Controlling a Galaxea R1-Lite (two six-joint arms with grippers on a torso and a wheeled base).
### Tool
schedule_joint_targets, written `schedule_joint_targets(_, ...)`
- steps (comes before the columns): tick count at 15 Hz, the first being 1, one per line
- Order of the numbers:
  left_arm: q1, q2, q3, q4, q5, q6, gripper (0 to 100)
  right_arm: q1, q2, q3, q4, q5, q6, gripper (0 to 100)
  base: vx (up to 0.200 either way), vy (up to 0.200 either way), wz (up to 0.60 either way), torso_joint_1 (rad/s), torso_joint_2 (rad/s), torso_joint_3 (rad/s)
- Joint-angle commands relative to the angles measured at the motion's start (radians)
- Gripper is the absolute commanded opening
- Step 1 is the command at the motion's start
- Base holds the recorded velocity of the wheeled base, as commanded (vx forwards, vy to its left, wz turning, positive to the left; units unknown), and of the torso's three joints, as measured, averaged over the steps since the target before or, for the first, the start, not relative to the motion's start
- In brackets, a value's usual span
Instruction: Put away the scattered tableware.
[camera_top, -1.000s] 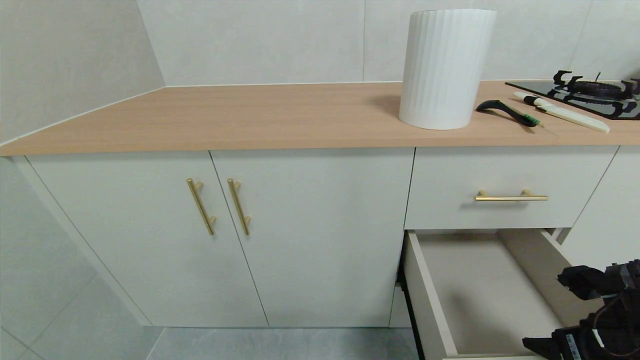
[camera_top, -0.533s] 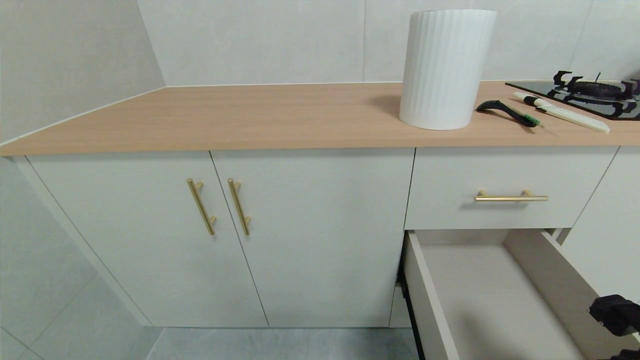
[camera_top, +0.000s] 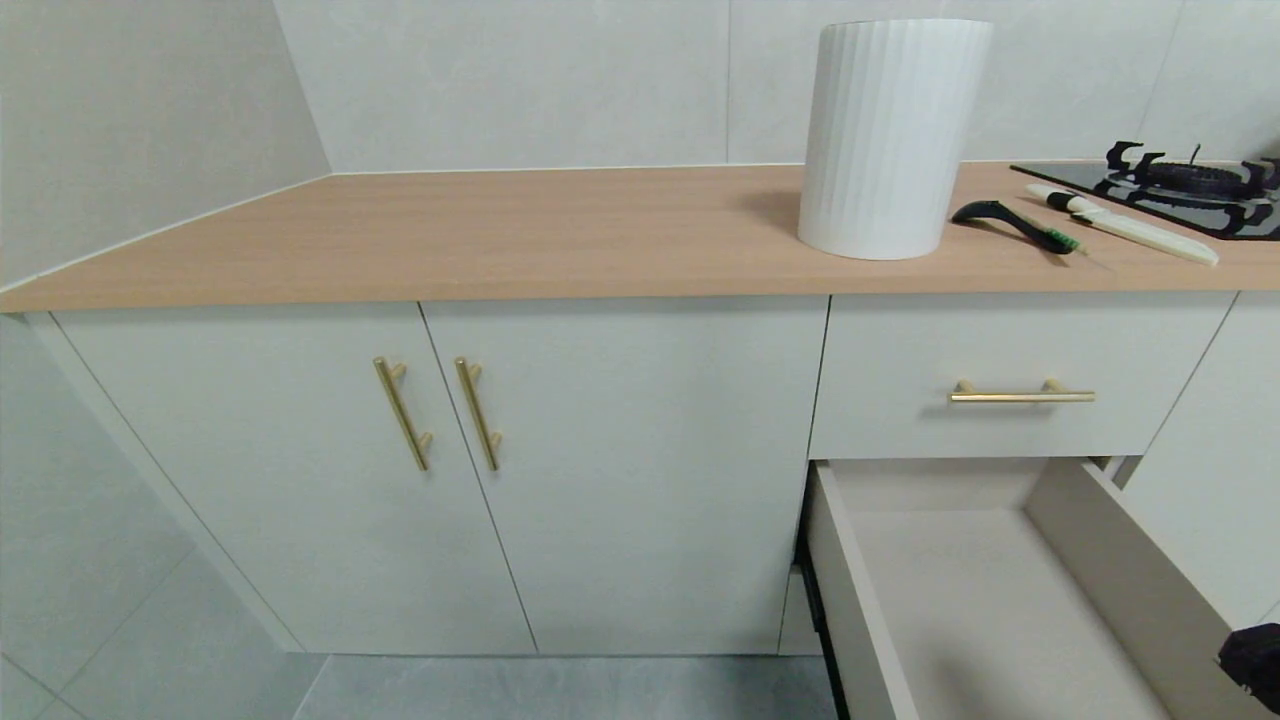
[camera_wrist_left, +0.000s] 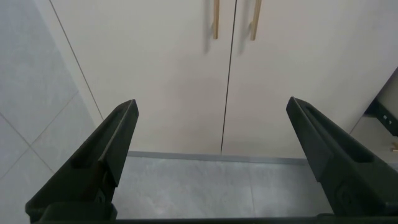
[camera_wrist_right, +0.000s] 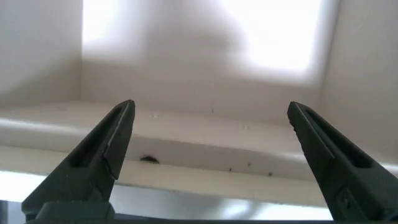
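Step in hand: judged as the end of opening the lower drawer (camera_top: 1000, 610). It stands pulled out at the lower right of the head view, its floor bare, and nothing has been stowed in it yet.
Task's things: a white knife (camera_top: 1125, 227) and a black-handled tool (camera_top: 1012, 222) lie side by side, near each other but apart, on the counter (camera_top: 480, 235) at the upper right. They sit between a tall white ribbed jar (camera_top: 885, 140) and the stove (camera_top: 1190, 185), directly above the closed upper drawer (camera_top: 1020, 345).
Right gripper (camera_wrist_right: 209, 106): fingers spread wide with nothing between them. Its wrist camera looks into the drawer's pale inside. In the head view a dark corner of it sits at the lower right edge.
Left gripper (camera_wrist_left: 211, 101): fingers also spread wide and empty, held low and facing the double cabinet doors (camera_wrist_left: 230, 93) and the floor tiles.
Next move calls for: an arm to rise to counter height at the upper right, close on one utensil along its handle, and carry it down over the open drawer. The right arm looks better placed. The jar stands close by, so the approach should come from the stove side.
Change: over the last second the right gripper drops away towards the lower right corner, from plainly in frame to almost out. The drawer comes further out, with more of its floor showing. The counter items keep their places.
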Motion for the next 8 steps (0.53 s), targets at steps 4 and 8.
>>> schedule_joint_targets(4, 0.0, 0.001, 0.0, 0.0, 0.001, 0.0, 100, 0.026, -0.069, -0.468, 0.222, 0.04, 0.003, 100, 0.0, 0.0, 0.0, 0.0, 0.0, 0.0)
schedule_joint_targets(8, 0.0, 0.001, 0.001, 0.0, 0.001, 0.0, 100, 0.026, 0.005, -0.789, 0.227, 0.077, 0.001, 100, 0.0, 0.0, 0.0, 0.0, 0.0, 0.0)
